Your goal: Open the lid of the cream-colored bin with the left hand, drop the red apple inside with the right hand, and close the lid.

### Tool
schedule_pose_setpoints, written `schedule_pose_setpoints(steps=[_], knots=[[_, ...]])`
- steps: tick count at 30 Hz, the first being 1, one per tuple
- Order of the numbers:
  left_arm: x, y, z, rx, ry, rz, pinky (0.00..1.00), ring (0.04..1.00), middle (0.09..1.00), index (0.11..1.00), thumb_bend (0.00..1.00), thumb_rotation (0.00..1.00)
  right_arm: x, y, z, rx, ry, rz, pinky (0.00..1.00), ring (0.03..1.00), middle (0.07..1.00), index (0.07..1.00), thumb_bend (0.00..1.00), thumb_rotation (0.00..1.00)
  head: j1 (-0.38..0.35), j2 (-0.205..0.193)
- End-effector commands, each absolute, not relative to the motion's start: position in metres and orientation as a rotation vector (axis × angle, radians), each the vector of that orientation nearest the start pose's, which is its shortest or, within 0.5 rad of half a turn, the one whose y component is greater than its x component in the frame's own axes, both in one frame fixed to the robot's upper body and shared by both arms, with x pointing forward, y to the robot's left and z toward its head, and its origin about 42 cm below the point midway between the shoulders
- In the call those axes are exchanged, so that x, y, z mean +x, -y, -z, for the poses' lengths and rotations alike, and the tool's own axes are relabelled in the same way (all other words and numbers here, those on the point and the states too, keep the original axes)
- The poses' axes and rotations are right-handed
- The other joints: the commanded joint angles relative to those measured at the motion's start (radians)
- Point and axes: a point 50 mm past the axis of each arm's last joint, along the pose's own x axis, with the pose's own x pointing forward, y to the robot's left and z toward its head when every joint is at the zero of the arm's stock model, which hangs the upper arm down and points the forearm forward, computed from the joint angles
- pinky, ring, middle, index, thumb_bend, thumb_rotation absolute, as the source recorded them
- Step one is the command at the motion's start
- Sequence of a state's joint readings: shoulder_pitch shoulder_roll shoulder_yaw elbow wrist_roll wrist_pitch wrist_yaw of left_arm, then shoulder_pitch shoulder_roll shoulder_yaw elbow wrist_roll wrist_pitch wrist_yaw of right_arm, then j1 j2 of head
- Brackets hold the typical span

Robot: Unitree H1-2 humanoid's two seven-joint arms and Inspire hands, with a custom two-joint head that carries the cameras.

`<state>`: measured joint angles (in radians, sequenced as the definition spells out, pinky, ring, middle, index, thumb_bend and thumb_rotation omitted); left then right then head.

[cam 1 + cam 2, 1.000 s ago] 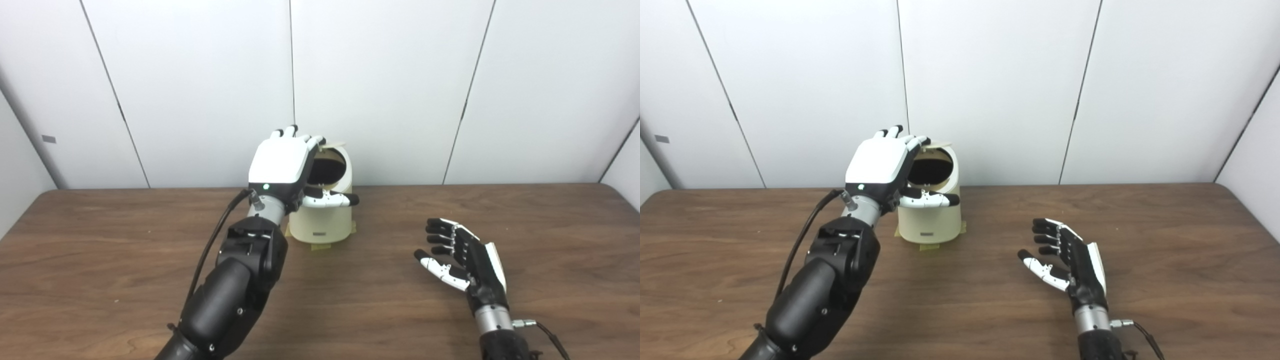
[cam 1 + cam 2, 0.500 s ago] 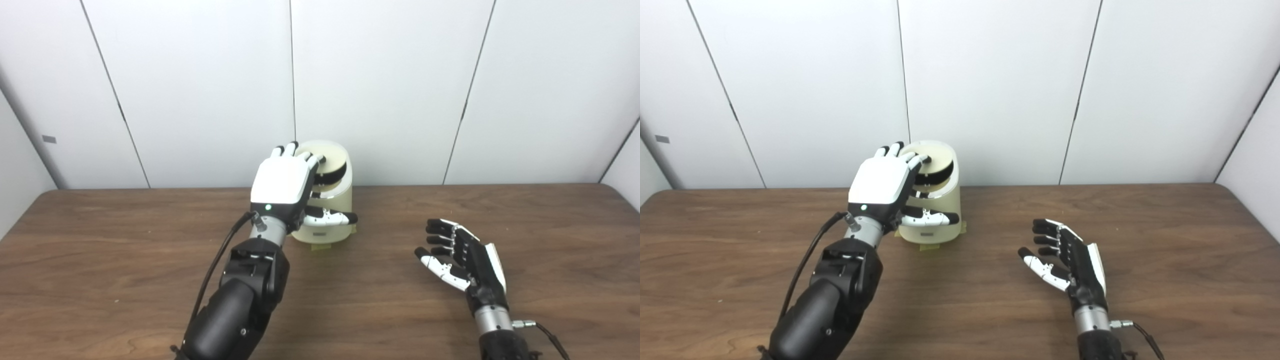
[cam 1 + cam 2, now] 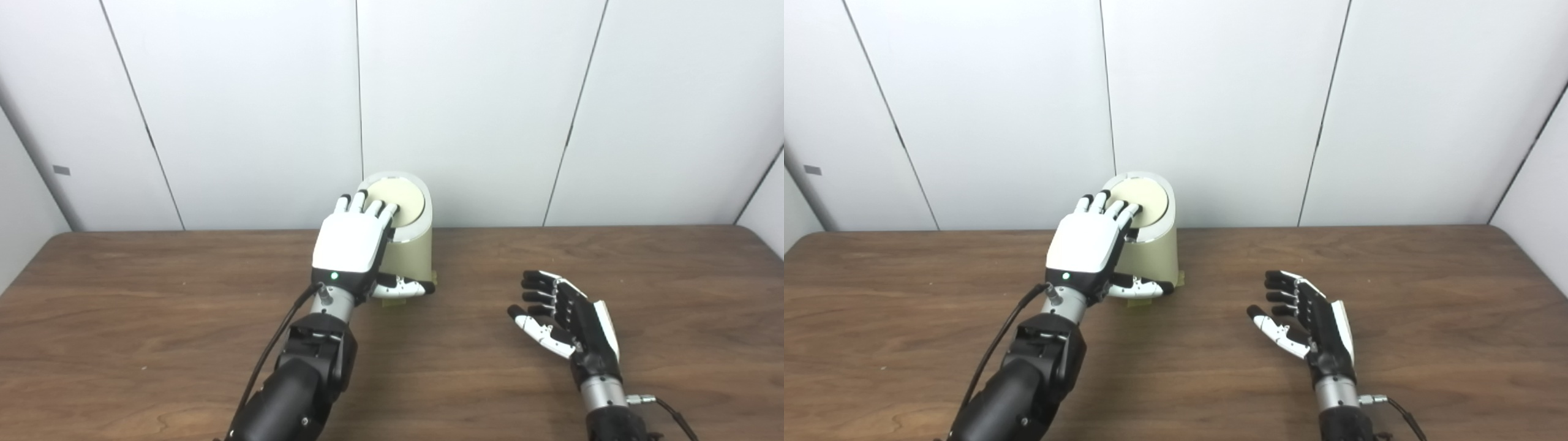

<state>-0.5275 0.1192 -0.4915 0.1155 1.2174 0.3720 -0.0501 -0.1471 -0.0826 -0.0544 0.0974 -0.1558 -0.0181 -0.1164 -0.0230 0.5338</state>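
The cream-colored bin (image 3: 414, 257) stands at the back of the table against the wall. Its round lid (image 3: 399, 198) lies flat and closed in the rim. My left hand (image 3: 354, 245) is open, palm down, with its fingertips (image 3: 366, 205) resting on the lid's near left edge and its thumb stretched across the bin's lower front. My right hand (image 3: 566, 315) is open and empty, palm turned left, low over the table to the right of the bin. No red apple shows in either view.
The brown wooden table (image 3: 153, 318) runs wide to both sides of the bin. White wall panels (image 3: 478, 104) stand right behind the bin. Bits of yellow tape (image 3: 1181, 278) show at the bin's base.
The lid has swung down from open to closed. My left hand came down and back with it, fingertips staying on the lid. The right hand has stayed still.
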Motion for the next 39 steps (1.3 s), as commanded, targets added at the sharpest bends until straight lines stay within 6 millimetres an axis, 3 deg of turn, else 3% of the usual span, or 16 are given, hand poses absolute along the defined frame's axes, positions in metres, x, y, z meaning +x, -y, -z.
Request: schedule_pose_setpoints(steps=[1,12,28,30,35,39], knots=[[0.412,-0.1,-0.218,1.466,0.351,0.048,1.0,1.0,0.906,0.906,0.94,0.7,0.338,0.247,-0.133,-0.22,0.15,0.143,0.62,0.696,0.719,0.695,0.29,0.15,-0.003,0.001],[0.411,-0.102,-0.214,1.546,0.402,0.043,1.0,1.0,0.933,0.909,0.96,0.65,0.338,0.245,-0.134,-0.217,0.136,0.142,0.62,0.699,0.725,0.702,0.3,0.17,-0.002,0.005],[0.404,-0.105,-0.199,1.649,0.442,0.097,1.0,1.0,0.837,0.819,0.99,0.61,0.337,0.244,-0.137,-0.249,0.128,0.146,0.63,0.701,0.725,0.703,0.29,0.17,-0.002,0.009],[0.403,-0.106,-0.199,1.641,0.447,0.088,1.0,1.0,0.851,0.83,0.98,0.61,0.338,0.245,-0.137,-0.244,0.125,0.146,0.63,0.702,0.725,0.704,0.29,0.18,-0.004,0.008],[0.402,-0.103,-0.204,1.545,0.445,0.062,1.0,1.0,0.972,0.961,0.91,0.64,0.338,0.245,-0.136,-0.248,0.128,0.144,0.63,0.703,0.725,0.703,0.29,0.15,0.0,0.007],[0.405,-0.095,-0.212,1.491,0.4,0.052,1.0,1.0,0.999,0.999,0.91,0.68,0.338,0.246,-0.136,-0.253,0.116,0.15,0.64,0.704,0.726,0.708,0.29,0.2,-0.005,0.006]])
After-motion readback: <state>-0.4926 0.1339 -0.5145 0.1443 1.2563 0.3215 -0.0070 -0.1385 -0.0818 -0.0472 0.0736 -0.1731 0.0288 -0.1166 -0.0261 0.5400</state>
